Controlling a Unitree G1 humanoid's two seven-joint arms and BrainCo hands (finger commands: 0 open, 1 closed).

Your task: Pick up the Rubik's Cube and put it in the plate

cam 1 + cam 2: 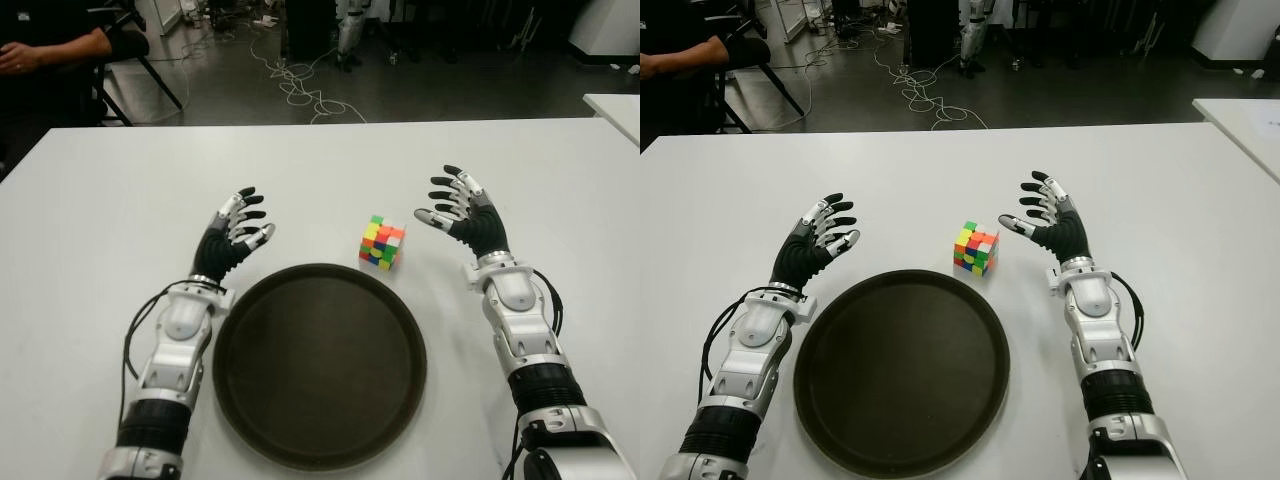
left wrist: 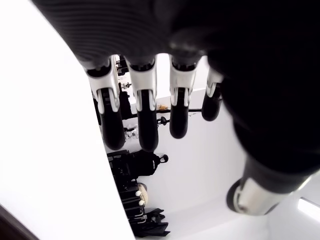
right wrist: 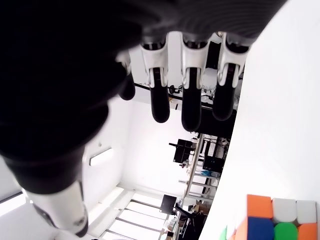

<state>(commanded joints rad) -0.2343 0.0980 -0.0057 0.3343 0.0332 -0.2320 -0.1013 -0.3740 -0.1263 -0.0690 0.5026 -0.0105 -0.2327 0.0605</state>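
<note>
The Rubik's Cube stands on the white table just beyond the far right rim of the dark round plate. My right hand hovers to the right of the cube, a short gap away, fingers spread and holding nothing; its wrist view shows the cube at a corner, apart from the fingers. On the other side, my left hand is open too, beside the plate's far left rim, well left of the cube.
A person's arm and a chair show beyond the table's far left corner. Cables lie on the floor behind the table. Another white table edge is at the far right.
</note>
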